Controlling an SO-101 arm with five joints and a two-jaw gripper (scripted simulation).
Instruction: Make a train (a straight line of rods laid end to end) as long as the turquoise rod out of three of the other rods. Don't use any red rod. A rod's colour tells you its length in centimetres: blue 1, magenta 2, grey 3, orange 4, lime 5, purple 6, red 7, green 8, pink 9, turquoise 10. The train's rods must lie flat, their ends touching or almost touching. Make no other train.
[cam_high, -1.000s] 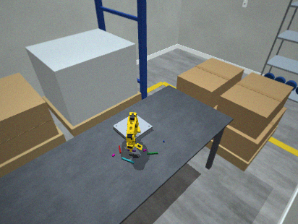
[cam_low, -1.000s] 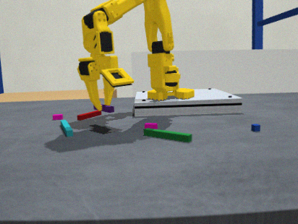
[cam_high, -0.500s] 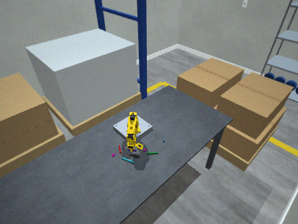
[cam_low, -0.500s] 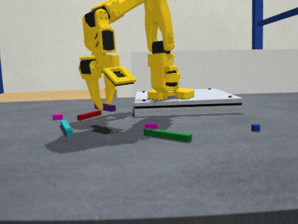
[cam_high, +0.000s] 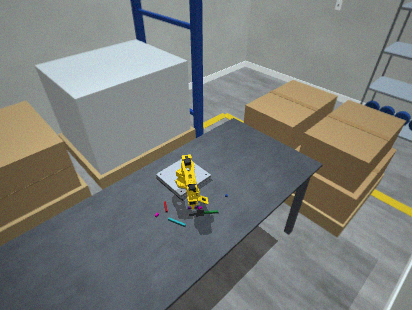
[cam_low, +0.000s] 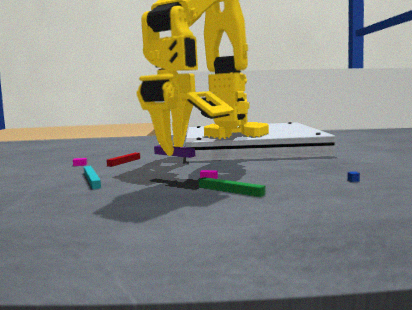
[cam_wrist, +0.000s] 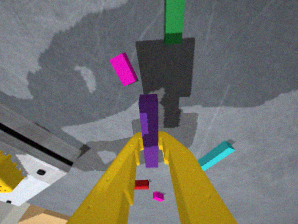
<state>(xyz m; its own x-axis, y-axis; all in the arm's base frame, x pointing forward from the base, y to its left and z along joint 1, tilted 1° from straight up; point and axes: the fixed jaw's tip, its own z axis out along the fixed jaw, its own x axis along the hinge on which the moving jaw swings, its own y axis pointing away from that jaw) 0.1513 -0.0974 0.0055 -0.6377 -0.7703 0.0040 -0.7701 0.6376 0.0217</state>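
My gripper (cam_high: 194, 205) (cam_low: 172, 151) (cam_wrist: 151, 139) is shut on the purple rod (cam_low: 186, 152) (cam_wrist: 149, 112) and holds it level above the table. In the wrist view its far end points towards the near end of the green rod (cam_high: 211, 212) (cam_low: 232, 187) (cam_wrist: 174, 22), a little left of it. One magenta rod (cam_high: 200, 208) (cam_low: 208, 174) (cam_wrist: 123, 69) lies beside the green rod, apart from it. The other magenta rod (cam_high: 156, 214) (cam_low: 79, 162) (cam_wrist: 158, 196) lies beyond the turquoise rod (cam_high: 176, 222) (cam_low: 92, 177) (cam_wrist: 216, 155). The blue rod (cam_high: 226, 195) (cam_low: 353, 177) lies alone.
The red rod (cam_high: 166, 206) (cam_low: 123, 159) (cam_wrist: 142, 184) lies between the arm's base and the turquoise rod. The pale base plate (cam_high: 167, 176) (cam_low: 305, 134) (cam_wrist: 42, 186) stands behind the rods. The arm's shadow falls over the table around the green rod's near end.
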